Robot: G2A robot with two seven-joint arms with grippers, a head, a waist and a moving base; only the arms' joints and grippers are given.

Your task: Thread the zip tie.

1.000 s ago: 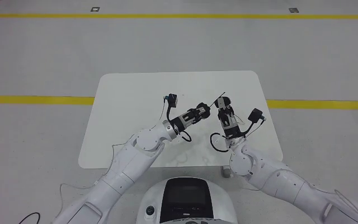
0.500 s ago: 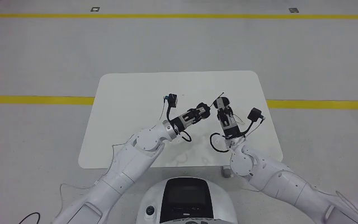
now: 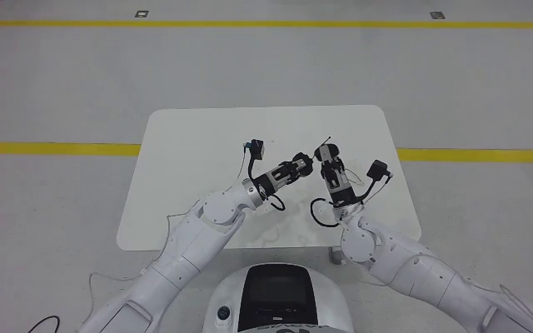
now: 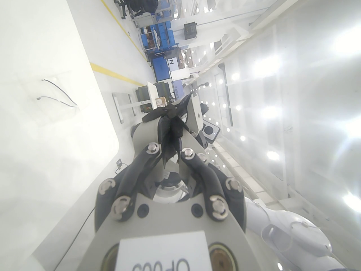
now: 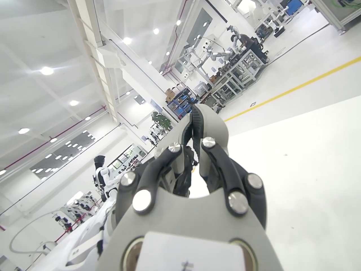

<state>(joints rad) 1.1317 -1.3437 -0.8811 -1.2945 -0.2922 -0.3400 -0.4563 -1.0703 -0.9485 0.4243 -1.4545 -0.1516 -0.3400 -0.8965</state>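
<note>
Our left jaws are closed on the black zip tie point(image 4: 169, 133). Our right jaws are pressed together too, with its thin tail point(image 3: 328, 140) poking out beyond them. We judge the threading is under way: next the tail must be steered into the head, which calls for fine alignment. Both arms bend inward, wrists raised, tips nearly meeting above the tabletop point(image 3: 191, 166).

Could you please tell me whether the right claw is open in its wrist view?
No, the right claw has its fingertips pressed together on the thin black zip tie.
</note>
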